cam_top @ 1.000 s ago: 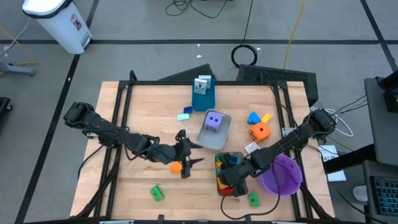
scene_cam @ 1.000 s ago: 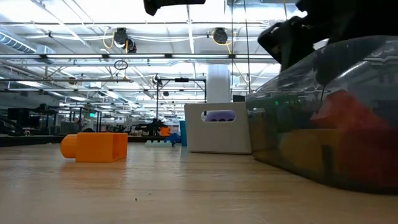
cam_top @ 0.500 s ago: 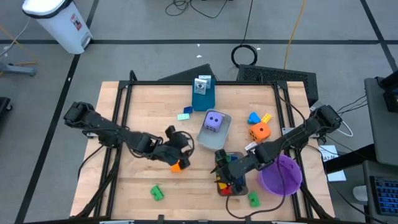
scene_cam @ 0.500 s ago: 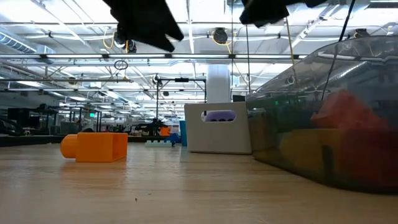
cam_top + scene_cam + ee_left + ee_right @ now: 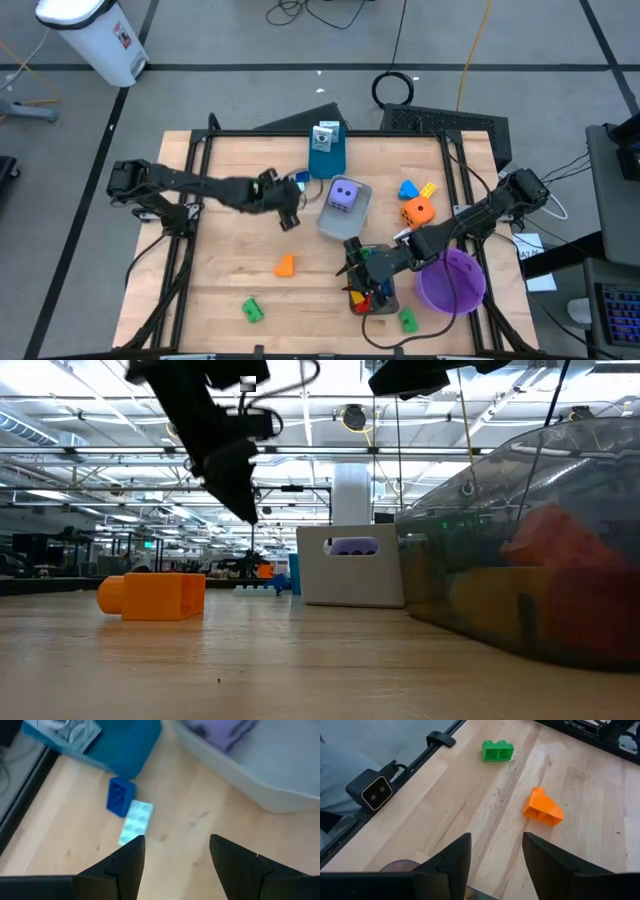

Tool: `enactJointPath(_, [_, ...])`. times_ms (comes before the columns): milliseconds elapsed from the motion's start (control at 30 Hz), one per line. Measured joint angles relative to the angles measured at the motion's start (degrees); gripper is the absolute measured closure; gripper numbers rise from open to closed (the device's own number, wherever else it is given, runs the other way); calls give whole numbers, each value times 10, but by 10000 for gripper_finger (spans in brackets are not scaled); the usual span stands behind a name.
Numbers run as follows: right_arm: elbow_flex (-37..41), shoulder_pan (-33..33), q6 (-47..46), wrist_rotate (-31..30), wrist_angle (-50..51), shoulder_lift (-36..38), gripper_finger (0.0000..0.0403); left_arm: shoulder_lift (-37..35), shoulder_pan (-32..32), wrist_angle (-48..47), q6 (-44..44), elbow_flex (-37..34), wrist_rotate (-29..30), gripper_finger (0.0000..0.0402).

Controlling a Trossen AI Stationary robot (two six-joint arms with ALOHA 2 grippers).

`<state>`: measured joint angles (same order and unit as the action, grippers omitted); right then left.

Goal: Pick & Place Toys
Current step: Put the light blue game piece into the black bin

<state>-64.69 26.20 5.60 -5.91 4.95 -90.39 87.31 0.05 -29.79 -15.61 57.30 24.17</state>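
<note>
Orange brick (image 5: pixel 285 265) lies flat, long axis sideways across the table; left gripper (image 5: pixel 176 851) and right gripper (image 5: pixel 496 851) both spread, empty.

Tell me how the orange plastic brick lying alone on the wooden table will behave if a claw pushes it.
The small orange plastic brick looks rigid and probably light. It rests on a flat face with a stud pointing sideways, so it should slide, not roll. On the smooth wooden table, an off-centre push would likely spin it.

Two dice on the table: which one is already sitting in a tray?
The purple die, in the grey tray mid-table. The orange die sits on bare wood to the right, beside a blue brick and a yellow brick.
</note>
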Motion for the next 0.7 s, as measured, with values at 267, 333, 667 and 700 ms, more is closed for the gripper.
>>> enactJointPath(267, [6, 0, -2, 0, -2, 0, 234, 7, 134, 7, 57, 0, -68, 172])
enactJointPath(333, [13, 0, -2, 0, 0, 0, 234, 11, 154, 10, 88, -1, -94, 172])
enactJointPath(667, [24, -3, -4, 1, -6, 0, 238, 53, 182, 78, 177, 0, -150, 171])
enactJointPath(700, [24, -3, -4, 2, -4, 0, 238, 57, 186, 77, 173, 0, -152, 171])
